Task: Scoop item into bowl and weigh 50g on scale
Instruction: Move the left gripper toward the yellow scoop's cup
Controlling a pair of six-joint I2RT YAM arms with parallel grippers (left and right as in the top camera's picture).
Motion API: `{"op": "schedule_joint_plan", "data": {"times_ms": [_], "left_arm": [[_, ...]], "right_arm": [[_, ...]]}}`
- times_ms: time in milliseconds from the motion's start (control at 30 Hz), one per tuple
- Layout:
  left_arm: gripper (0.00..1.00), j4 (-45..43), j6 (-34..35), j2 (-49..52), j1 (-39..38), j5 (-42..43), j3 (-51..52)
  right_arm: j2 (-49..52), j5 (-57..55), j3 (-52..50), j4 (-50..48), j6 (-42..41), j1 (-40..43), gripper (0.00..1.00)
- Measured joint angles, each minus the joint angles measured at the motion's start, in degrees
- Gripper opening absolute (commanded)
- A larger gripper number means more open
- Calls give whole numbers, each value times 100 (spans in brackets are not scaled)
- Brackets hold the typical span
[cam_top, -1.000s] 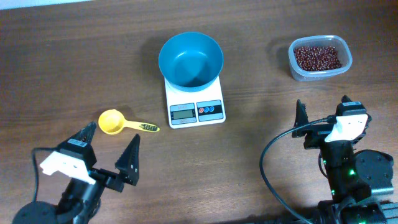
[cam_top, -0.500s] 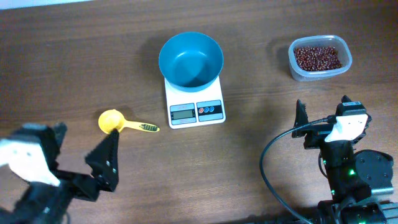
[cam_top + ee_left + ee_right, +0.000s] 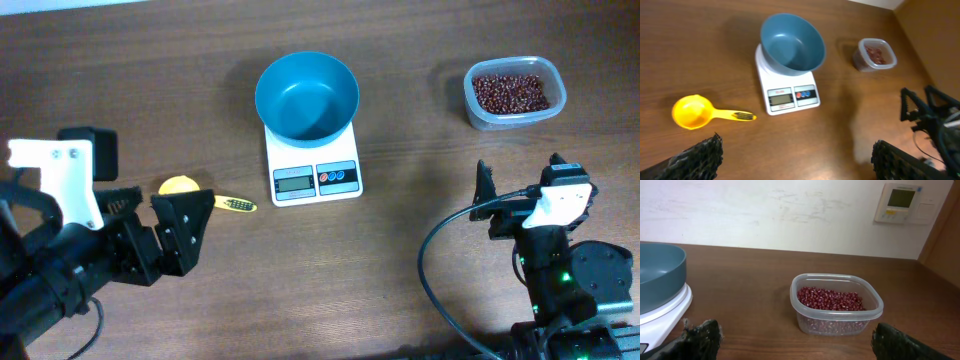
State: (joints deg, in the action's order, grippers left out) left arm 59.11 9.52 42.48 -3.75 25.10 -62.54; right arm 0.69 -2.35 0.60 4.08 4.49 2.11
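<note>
- Black, ribbed fingers of the left gripper (image 3: 796, 141) stand wide apart with nothing between them. It hangs above the brown wooden table (image 3: 400, 250), just beside the scoop.
- The right gripper (image 3: 519, 170) is also spread wide and empty. It is on the near right side, facing the tub but well apart from it.
- The small yellow plastic measuring scoop (image 3: 690, 111) lies flat on the table, left of the scale, with its thin handle (image 3: 235, 204) pointing to the scale. A pinch that is not centred on this handle would probably make the scoop turn or slide away.
- The flat white rectangular kitchen scale (image 3: 313, 170) is in the middle. Its display is too small to read.
- The round teal-blue plastic bowl (image 3: 306, 95) sits on the scale and looks empty, so no scooping seems done yet. It hangs over the scale's edges, so a knock from an arm could shift or tip it.
- The clear rounded-square plastic tub (image 3: 514, 93) is at the far right and holds the small dark red-brown beans (image 3: 510, 92). The tub looks light, so a pushing scoop may shove it. The glossy beans would roll away if spilled, and a full scoop could pass the target weight.
</note>
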Motion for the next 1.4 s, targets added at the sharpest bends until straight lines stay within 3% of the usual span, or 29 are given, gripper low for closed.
{"op": "schedule_joint_plan", "data": {"times_ms": [333,533,1000,1400], "left_arm": [[99,20,0,125,0,748,0],[99,-59,15,125,0,756,0],[99,363,1867,146,0,-916,0],[99,564,2415,1069,0,-1287,0]], "right_arm": [[0,0,0,0,0,0,99],[0,0,0,0,2,0,99],[0,0,0,0,0,0,99],[0,0,0,0,0,0,99]]}}
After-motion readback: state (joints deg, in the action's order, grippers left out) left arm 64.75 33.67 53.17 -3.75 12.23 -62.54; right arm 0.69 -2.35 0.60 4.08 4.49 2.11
